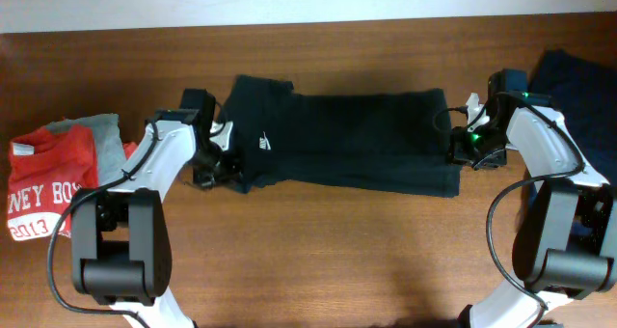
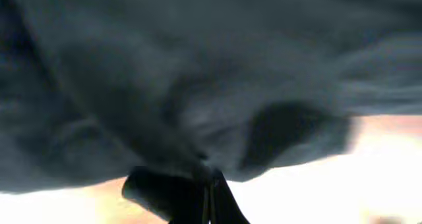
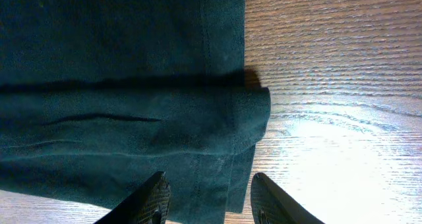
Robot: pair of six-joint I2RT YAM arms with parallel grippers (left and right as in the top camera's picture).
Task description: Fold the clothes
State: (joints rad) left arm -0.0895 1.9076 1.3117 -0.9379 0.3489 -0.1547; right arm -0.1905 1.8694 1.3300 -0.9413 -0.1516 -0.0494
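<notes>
Evidently limp and light, the black T-shirt (image 1: 357,140) lies centred on the table (image 1: 318,260), my left gripper (image 2: 206,184) clamped on its nine-o'clock end, my right gripper (image 3: 209,181) spread astride its three-o'clock hem, where I'd pinch.

Black T-shirt (image 1: 357,140): soft matt knit cloth; a stitched hem is seen.
Red garment (image 1: 48,174): matt cloth, printed with white lettering.
Table (image 1: 337,260): smooth brown wood, grain visible, slight sheen.
Right gripper (image 3: 210,184) fingers (image 3: 148,201): matt black plastic.
</notes>
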